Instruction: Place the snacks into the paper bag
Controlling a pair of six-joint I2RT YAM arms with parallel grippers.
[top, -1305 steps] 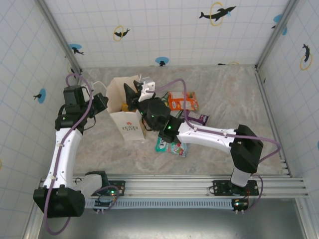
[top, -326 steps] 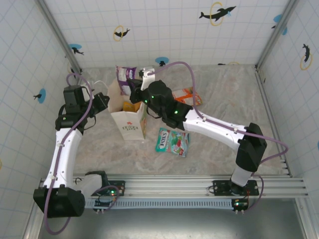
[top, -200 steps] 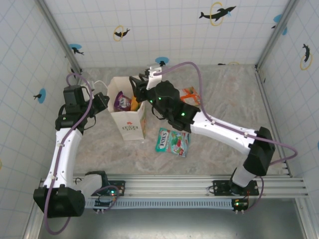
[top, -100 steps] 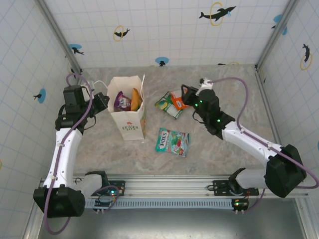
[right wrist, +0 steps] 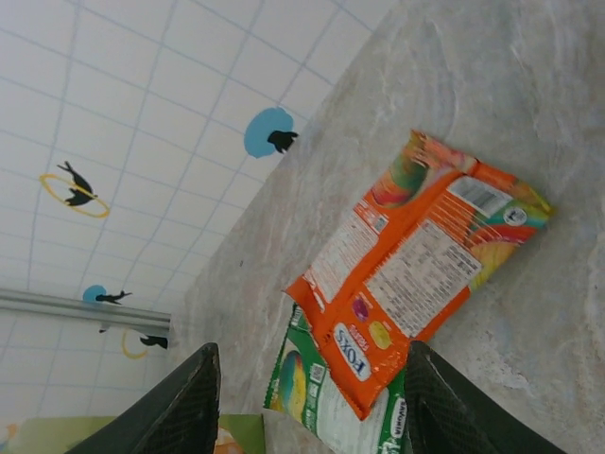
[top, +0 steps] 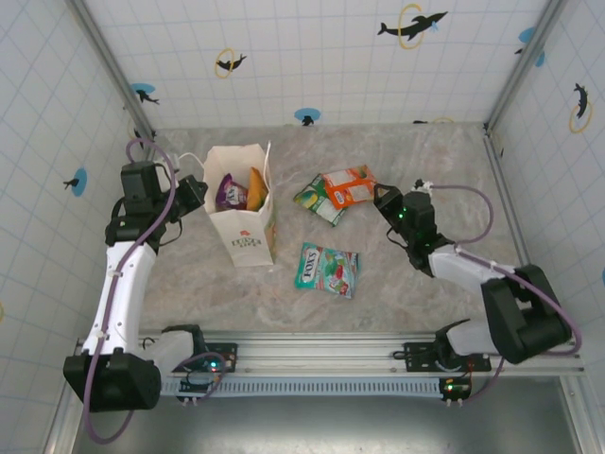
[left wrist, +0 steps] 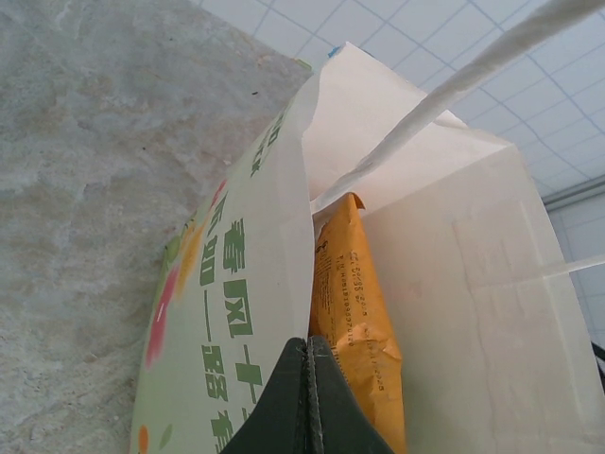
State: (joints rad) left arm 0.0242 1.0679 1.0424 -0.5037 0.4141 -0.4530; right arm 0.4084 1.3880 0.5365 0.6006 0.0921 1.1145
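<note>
The left claw [left wrist: 307, 402] is clamped shut on the paper bag [left wrist: 246, 312] rim; the right claw [top: 381, 199] gapes empty, centre right, beside the orange packet [top: 348, 186].

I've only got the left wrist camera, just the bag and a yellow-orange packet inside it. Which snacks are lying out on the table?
Observer: Three: a teal packet, a green packet and an orange packet, all to the right of the paper bag.
Operator: Any of them stacked?
Observer: Yes, the orange packet lies over one end of the green packet; the teal packet lies apart, nearer the arms.
Operator: And the right gripper?
Observer: The right gripper is open and empty, just right of the orange packet.
</note>
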